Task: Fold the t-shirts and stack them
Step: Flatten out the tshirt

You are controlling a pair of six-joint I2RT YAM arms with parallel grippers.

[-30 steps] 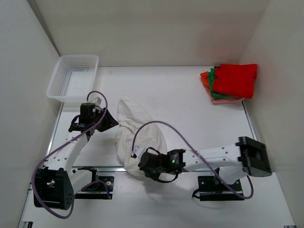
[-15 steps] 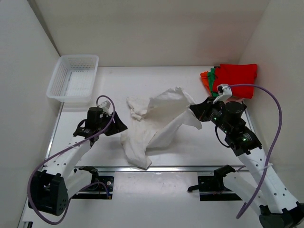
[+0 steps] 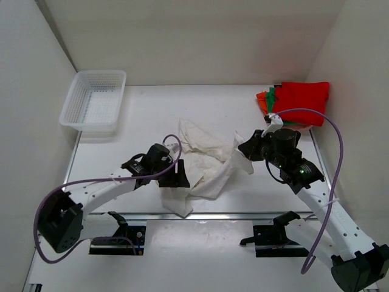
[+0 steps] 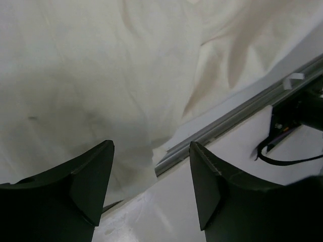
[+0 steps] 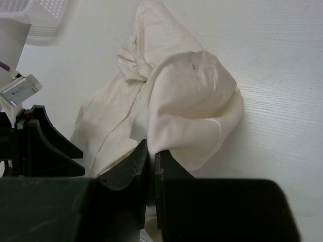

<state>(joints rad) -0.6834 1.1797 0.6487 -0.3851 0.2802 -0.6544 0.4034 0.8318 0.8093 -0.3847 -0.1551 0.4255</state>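
The large white t-shirt (image 3: 203, 163) lies crumpled mid-table, one end raised to the right. My right gripper (image 3: 244, 148) is shut on a fold of that shirt (image 5: 186, 101), with cloth pinched between the jaws of the right gripper (image 5: 151, 151). My left gripper (image 3: 180, 176) hovers over the shirt's near-left part (image 4: 126, 75). The left gripper (image 4: 151, 154) stands open with nothing between its fingers (image 4: 93, 176). Folded red (image 3: 302, 102), green (image 3: 273, 109) and orange (image 3: 262, 102) t-shirts are stacked at the far right.
A white mesh basket (image 3: 94, 100) stands at the far left corner, and its edge (image 5: 45, 12) shows in the right wrist view. A metal rail (image 4: 237, 113) runs along the table's near edge, just past the shirt's hem. Walls close in on both sides.
The right gripper swung from the near edge to the right, pulling the white shirt up and out. The left gripper moved right onto the shirt's near-left part and opened wider.
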